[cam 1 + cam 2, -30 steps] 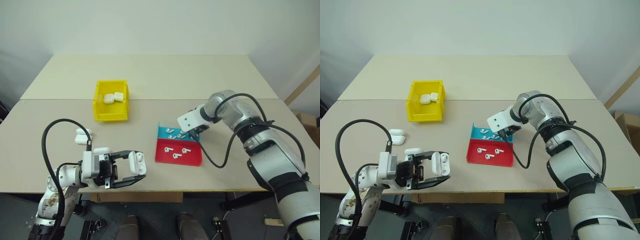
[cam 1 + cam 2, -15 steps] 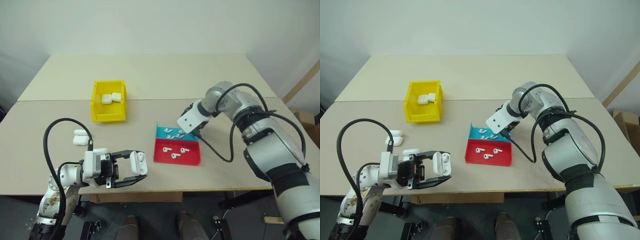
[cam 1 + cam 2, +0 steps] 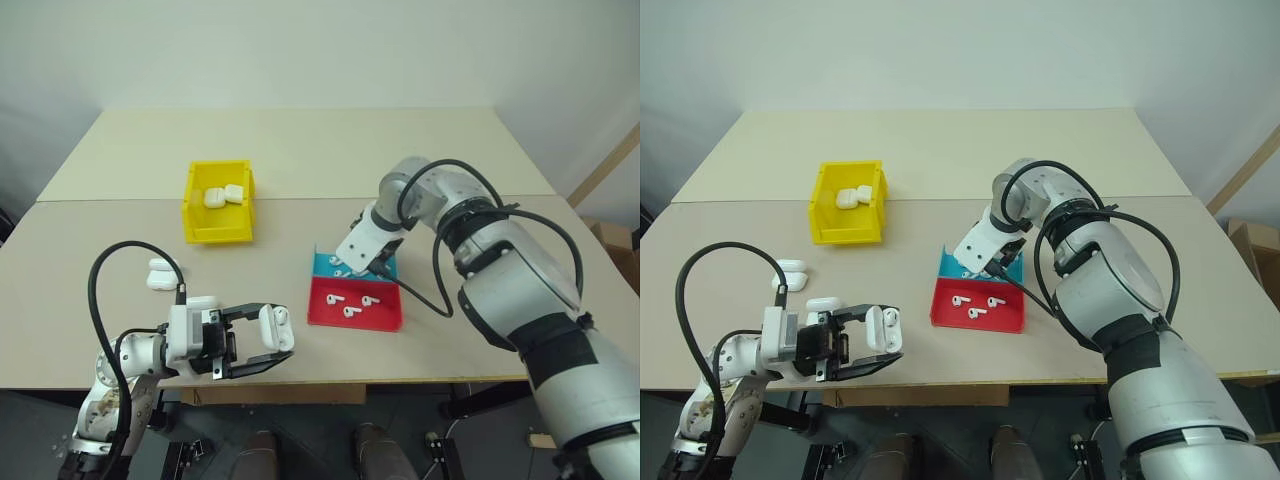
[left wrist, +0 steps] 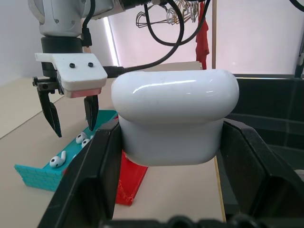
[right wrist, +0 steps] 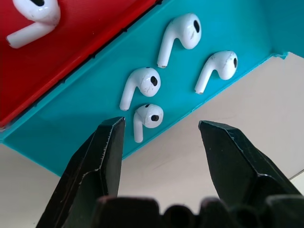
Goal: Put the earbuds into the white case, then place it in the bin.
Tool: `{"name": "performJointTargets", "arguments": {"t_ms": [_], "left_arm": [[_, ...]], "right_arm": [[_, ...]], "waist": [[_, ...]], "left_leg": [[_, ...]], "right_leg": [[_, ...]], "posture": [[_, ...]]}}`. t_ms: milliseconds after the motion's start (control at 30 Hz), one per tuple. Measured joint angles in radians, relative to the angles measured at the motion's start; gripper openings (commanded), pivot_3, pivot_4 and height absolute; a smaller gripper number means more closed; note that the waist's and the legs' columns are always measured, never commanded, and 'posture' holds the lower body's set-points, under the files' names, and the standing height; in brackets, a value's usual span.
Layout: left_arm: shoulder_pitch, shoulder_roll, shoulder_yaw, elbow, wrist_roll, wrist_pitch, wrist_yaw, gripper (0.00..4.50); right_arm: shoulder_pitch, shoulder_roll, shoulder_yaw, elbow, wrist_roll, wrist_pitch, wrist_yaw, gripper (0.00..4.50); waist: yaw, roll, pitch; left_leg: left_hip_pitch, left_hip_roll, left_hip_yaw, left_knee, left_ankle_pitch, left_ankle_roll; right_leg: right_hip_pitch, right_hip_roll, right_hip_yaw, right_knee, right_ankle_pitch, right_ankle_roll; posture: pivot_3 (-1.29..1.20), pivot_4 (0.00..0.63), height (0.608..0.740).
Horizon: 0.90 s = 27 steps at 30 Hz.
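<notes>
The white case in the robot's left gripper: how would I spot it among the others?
Start at the table's near edge, where the left gripper reaches in. The white case sits clamped between its black fingers, off the table, unlike those lying flat or in the yellow bin.

The left gripper is held low and level, pointing across toward the robot's right, its fingers clamped tight. The right arm reaches forward with its wrist bent steeply down, and the right gripper hangs with its fingers parted.

bright, even light; soft shadows; sharp close-ups
</notes>
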Motion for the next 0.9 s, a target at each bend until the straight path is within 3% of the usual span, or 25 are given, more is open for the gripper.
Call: {"name": "performJointTargets", "arguments": {"t_ms": [667,900], "left_arm": [[0.006,0.0,-0.002,-0.002,0.006,-0.005,0.011,2.78],[0.008,0.0,-0.003,-0.004,0.006,-0.005,0.018,2.78]], "right_arm": [[0.0,0.029,0.024,0.035,-0.062,-0.019,-0.062,2.99],[0.0,0.043,0.03,0.051,-0.075,-0.019,-0.087,0.6]], "waist": [[-0.001,0.0,0.0],[-0.001,0.0,0.0]], "left_leg": [[0.001,0.0,0.0,-0.001,0.0,0.0],[0.001,0.0,0.0,-0.001,0.0,0.0]], "right_leg": [[0.0,0.0,0.0,0.0,0.0,0.0],[0.0,0.0,0.0,0.0,0.0,0.0]], "posture": [[0.0,0.15,0.74],[0.0,0.15,0.74]]}}
